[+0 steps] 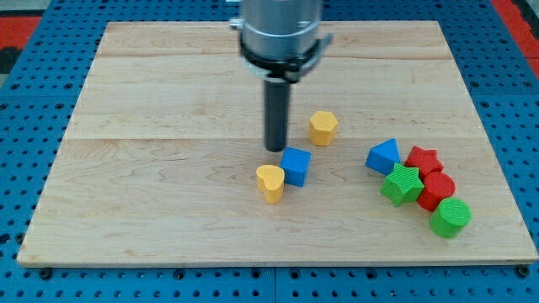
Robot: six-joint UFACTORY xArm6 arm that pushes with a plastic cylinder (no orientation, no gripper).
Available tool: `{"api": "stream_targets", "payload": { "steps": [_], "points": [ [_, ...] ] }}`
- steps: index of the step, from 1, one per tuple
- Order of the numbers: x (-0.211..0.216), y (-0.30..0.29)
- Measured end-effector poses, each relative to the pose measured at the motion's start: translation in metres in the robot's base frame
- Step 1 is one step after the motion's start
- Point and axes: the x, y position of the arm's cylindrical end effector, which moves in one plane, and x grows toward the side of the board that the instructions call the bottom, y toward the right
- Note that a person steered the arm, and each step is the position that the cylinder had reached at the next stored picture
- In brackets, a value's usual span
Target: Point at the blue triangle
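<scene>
The blue triangle [384,156] lies on the wooden board at the view's right, at the upper left of a cluster of blocks. My tip [275,149] is well to its left, just above and left of a blue cube [296,166]. The rod hangs down from the grey arm head [280,32] at the view's top centre. The tip is apart from the blue triangle.
A yellow heart [270,182] touches the blue cube's lower left. A yellow hexagon [322,127] sits right of the rod. By the triangle are a green star [402,184], a red star [422,160], a red block [436,190] and a green cylinder [450,218]. A blue pegboard [25,101] surrounds the board.
</scene>
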Motion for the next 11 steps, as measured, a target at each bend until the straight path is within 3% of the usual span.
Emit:
{"api": "stream_targets", "payload": {
  "steps": [1,5,6,7,8,9,10,11],
  "points": [
    [-0.016,-0.029],
    [-0.016,-0.026],
    [-0.046,-0.023],
    [-0.099,0.031],
    [-0.102,0.137],
    [-0.076,0.215],
    [-0.021,0.19],
    [-0.006,0.164]
  ]
}}
